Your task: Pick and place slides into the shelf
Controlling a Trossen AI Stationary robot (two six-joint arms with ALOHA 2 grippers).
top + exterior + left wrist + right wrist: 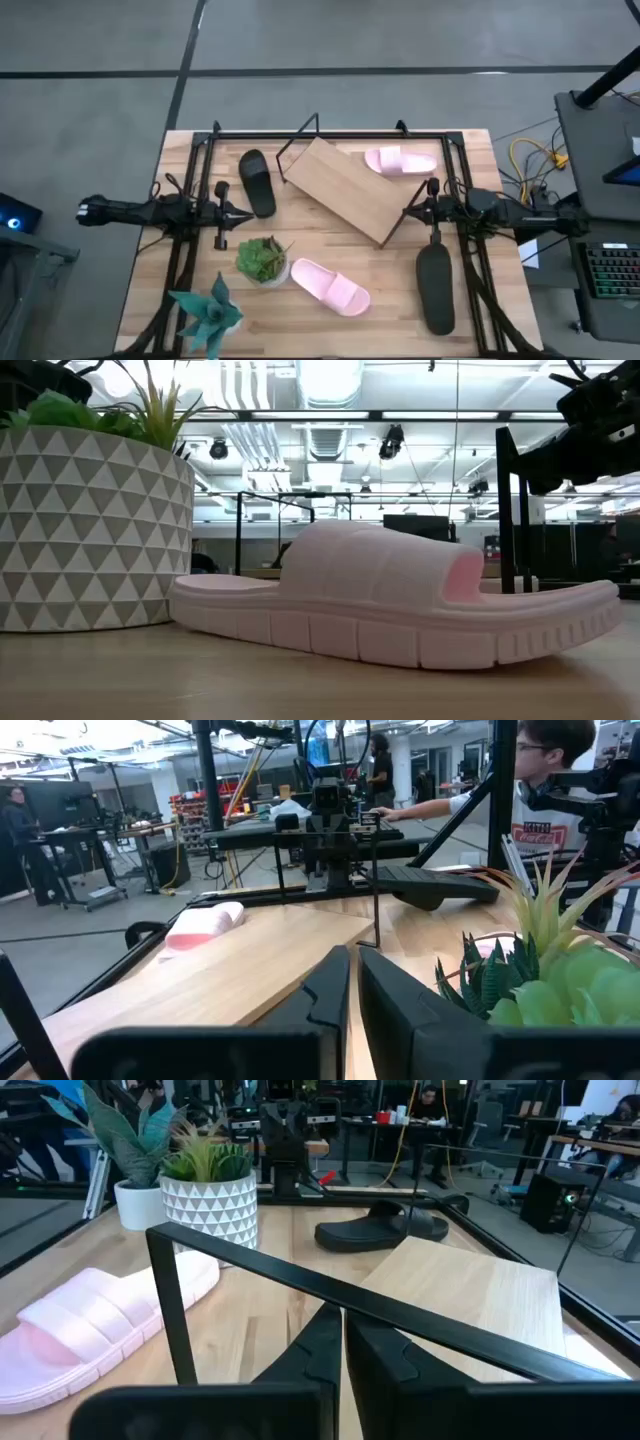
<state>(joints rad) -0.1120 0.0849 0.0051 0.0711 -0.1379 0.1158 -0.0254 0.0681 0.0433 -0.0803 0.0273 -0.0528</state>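
The slanted light-wood shelf (345, 188) on its black wire frame stands mid-table, bare. One pink slide (330, 286) lies on the table near the front; it fills the low view (400, 600). The other pink slide (400, 162) lies at the far right. One black slide (257, 182) lies far left, the other (435, 287) front right. My left gripper (240, 213) is shut and empty left of the shelf. My right gripper (412, 210) is shut and empty by the shelf's right corner.
A green plant in a patterned white pot (263, 261) and a teal plant (208, 315) stand at the front left. A black frame (330, 133) runs round the table's edges. A person sits beyond the table in the left wrist view (540, 790).
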